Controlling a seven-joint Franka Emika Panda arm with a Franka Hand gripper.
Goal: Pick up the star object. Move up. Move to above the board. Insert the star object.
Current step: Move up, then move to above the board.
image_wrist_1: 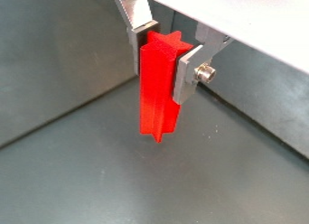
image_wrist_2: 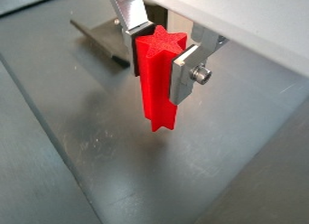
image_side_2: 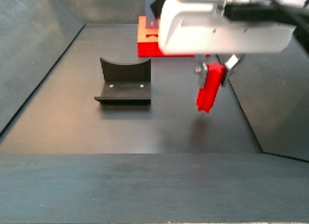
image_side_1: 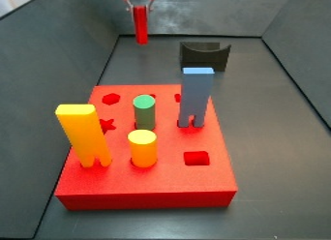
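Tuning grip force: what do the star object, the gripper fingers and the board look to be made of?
Star object, shut in the gripper above the floor: likely plastic, matte bright red, sharp moulded or printed ridges.
Fingers: metal, by the flat silver plates and a screw.
Board: probably the same plastic, uniform matte red with clean-cut holes; too small to tell more.

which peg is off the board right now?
The star object, the slim red ridged peg: the gripper holds it in the air beyond the board. The yellow block, yellow cylinder, green cylinder and blue block all stand on the board.
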